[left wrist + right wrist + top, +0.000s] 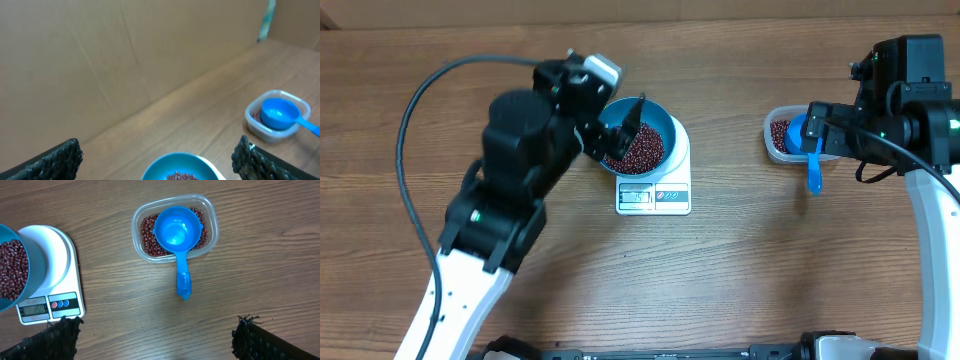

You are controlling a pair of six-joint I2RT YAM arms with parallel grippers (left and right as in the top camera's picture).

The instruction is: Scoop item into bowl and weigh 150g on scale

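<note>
The teal bowl (665, 128) stands on the white scale (653, 197) at the table's middle, holding a heap of red-brown beans (645, 150). My left gripper (620, 135) hangs open high above the bowl's left half, with nothing between its fingers. In the left wrist view the bowl (165, 162) lies between the wide-spread fingertips (55, 160). To the right, my right gripper (817, 125) hovers open and empty by the clear tub (778, 140). In the right wrist view the bowl (31, 267), the scale (57, 255) and its beans (10, 270) sit at the left edge.
The clear tub (211, 227) holds more beans (147, 235), and a blue handled scoop (175, 230) rests in it, handle pointing toward the table's front. A cardboard wall (100, 60) stands behind the table. Bare wood (770, 260) spreads in front of the scale.
</note>
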